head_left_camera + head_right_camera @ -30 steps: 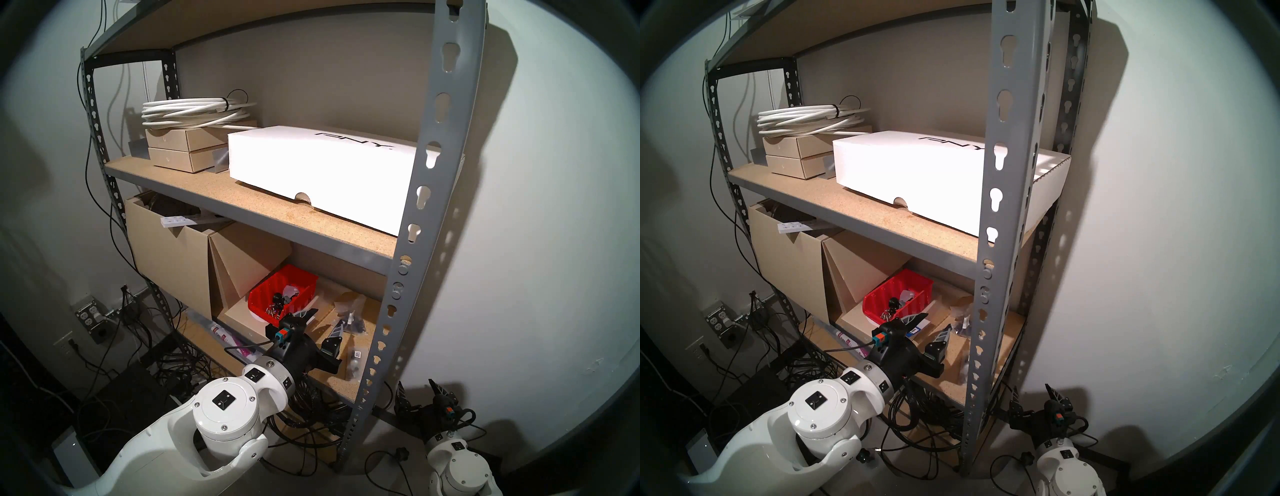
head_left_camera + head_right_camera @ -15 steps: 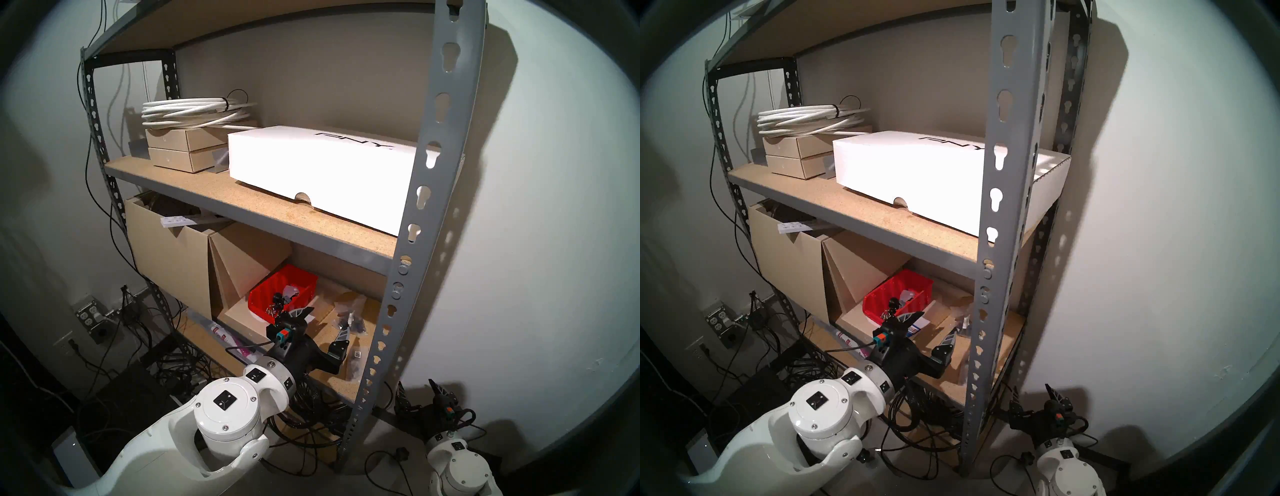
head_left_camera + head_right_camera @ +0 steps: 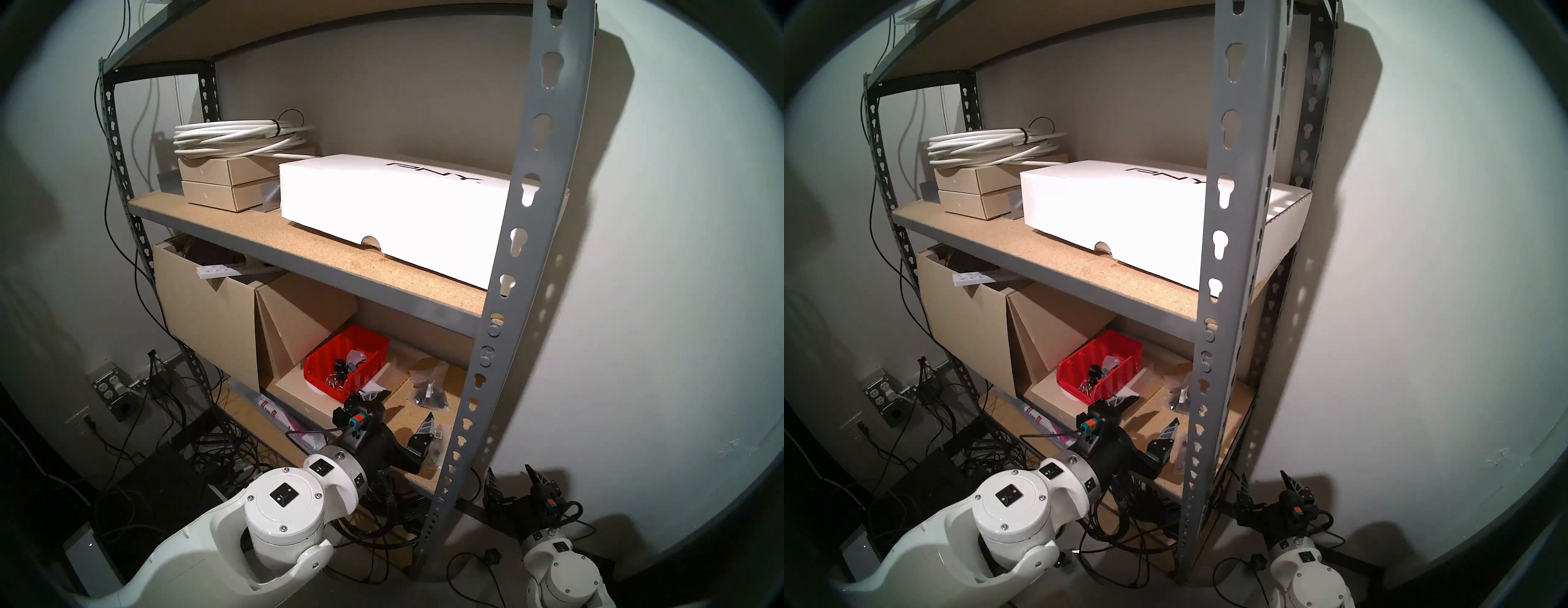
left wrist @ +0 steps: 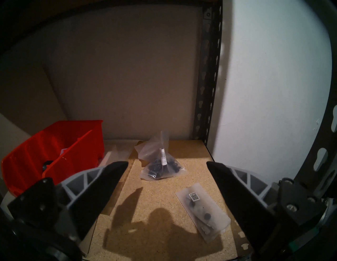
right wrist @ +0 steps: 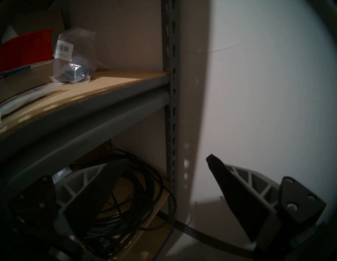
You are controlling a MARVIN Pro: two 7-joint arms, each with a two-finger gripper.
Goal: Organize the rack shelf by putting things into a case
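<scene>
Both fingers [image 4: 116, 175] of the left gripper [image 4: 166, 165] are spread wide with nothing between them, held level above the front of the rack shelf [image 4: 155, 227]. Ahead of the fingertips, slightly toward the left finger, a clear plastic bag of black parts [image 4: 160, 166] is seen lying on the board with its slack top standing up. Just inside and below the right finger, nearer the shelf's front edge, a flat clear packet [image 4: 203, 211] with a small printed label is lying flat. Outside the left finger, the red bin [image 4: 54, 145] is set on a flat tan box, and small dark parts can already be made out in it from the head view.

The bag is judged light and limp: its film would slip and crumple, and the loose parts would shift and sag below any pinch. It would best be taken at the bunched neck above the parts, or across the full lump. The packet is judged thin, light and hard to get under; one long edge or a corner would have to be pinched.

The right gripper [image 5: 166, 160] is parked low beside the rack's upright, its fingers likewise apart and empty.
</scene>
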